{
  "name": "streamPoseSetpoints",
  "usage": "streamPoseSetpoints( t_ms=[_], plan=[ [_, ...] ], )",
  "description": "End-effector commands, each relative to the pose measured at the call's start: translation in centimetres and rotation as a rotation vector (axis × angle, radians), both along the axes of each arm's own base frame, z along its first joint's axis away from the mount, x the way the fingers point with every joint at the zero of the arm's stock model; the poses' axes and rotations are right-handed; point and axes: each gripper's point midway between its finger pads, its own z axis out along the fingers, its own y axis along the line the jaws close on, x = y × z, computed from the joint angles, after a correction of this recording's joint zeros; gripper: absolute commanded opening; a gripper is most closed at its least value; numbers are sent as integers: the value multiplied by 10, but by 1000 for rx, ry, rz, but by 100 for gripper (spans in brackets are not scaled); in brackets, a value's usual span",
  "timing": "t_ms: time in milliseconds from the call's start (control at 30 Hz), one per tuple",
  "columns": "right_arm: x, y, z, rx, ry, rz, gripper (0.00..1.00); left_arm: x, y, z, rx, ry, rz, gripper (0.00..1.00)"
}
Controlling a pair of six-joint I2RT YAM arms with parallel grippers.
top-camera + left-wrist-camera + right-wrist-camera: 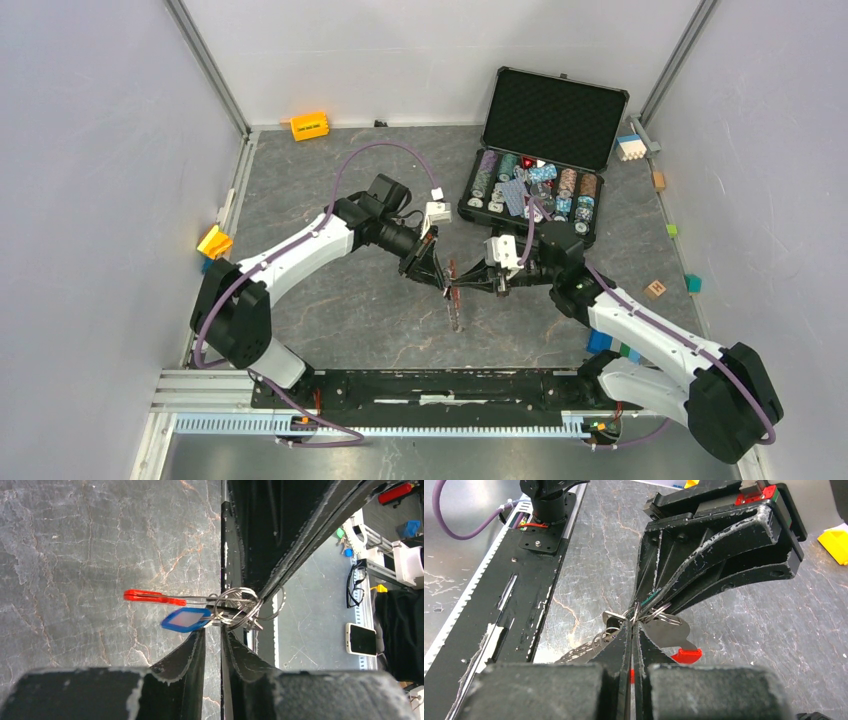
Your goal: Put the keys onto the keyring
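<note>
Open black case (552, 120) of poker chips (530, 185) at back right, orange block (309, 125) by far wall, yellow block (214, 242) left.

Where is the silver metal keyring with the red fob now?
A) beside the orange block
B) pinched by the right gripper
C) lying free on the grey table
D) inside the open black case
B: the left gripper and right gripper meet tip to tip, the left opening and the right shut on the silver metal keyring with the red fob.

One keyring (240, 607) with one red fob (150, 596) and one blue-and-white tag (185, 620), two grippers, a left gripper (441, 281) and a right gripper (472, 290), one open black case (555, 115), one orange block (309, 125) at the back, one wooden cube (655, 289)
</note>
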Motion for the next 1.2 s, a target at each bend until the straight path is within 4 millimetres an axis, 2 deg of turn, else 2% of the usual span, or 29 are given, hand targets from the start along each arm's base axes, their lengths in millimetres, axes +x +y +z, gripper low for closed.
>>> streamPoseSetpoints(
  t_ms=[0,333,600,733,867,1167],
  plan=[
    [-3,2,22,58,-67,31,0,11,0,8,-6,-70,1,26],
    [6,2,17,31,-57,-11,0,17,23,19,32,-217,-8,34],
    [6,4,15,25,-34,1,0,2,36,38,-29,-400,-90,40],
    [5,6,17,35,-5,12,0,-8,28,45,-99,-477,-135,45],
    [3,7,17,43,16,22,0,-6,15,44,-153,-563,-158,49],
    [-1,7,18,50,25,40,0,8,-6,45,-254,-680,-142,47]
  ],
)
